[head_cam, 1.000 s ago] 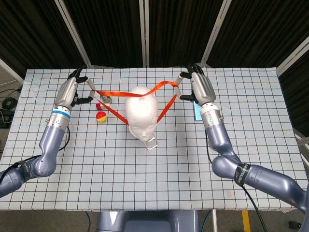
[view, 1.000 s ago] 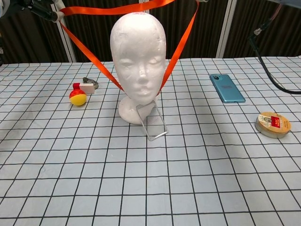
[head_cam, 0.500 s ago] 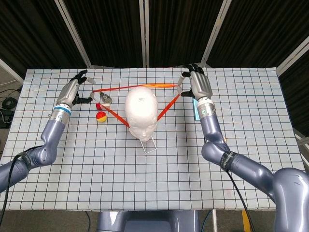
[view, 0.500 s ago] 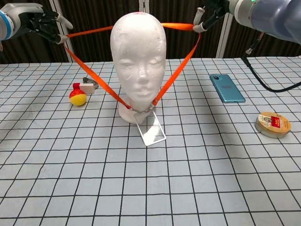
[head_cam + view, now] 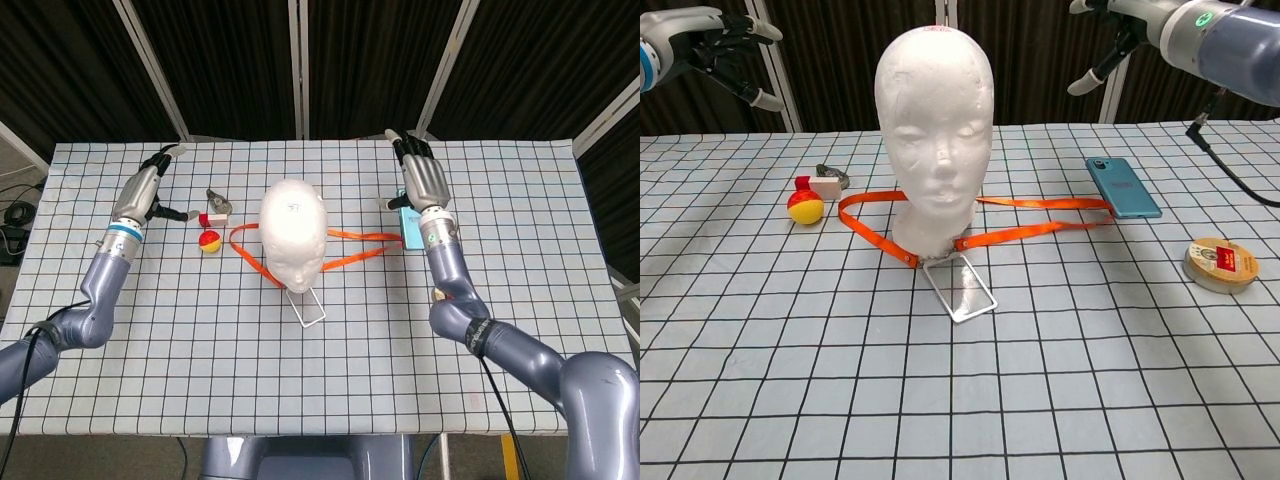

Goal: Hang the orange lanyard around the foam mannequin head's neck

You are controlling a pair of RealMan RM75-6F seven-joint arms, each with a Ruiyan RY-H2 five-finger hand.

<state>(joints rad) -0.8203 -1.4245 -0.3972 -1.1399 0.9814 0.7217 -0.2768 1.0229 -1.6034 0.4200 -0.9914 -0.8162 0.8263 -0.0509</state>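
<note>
The white foam mannequin head (image 5: pixel 293 228) (image 5: pixel 933 130) stands upright at the table's middle. The orange lanyard (image 5: pixel 352 239) (image 5: pixel 1035 229) lies slack on the table, looped around the head's base, with one long loop reaching right to the phone. Its clear badge holder (image 5: pixel 308 305) (image 5: pixel 963 290) rests in front of the base. My left hand (image 5: pixel 143 188) (image 5: pixel 710 42) hovers at the back left with its fingers apart, holding nothing. My right hand (image 5: pixel 421 180) (image 5: pixel 1108 40) hovers at the back right above the phone, fingers spread and empty.
A blue phone (image 5: pixel 411 228) (image 5: pixel 1122 186) lies right of the head under the lanyard's end. A red and yellow ball (image 5: pixel 209 241) (image 5: pixel 805 206) and a small clip (image 5: pixel 217 205) sit to the left. A tape roll (image 5: pixel 1221 264) lies at the right.
Both hands let go of the lanyard, which dropped from head height to the table around the head's base. The hands opened and drew slightly outward.
</note>
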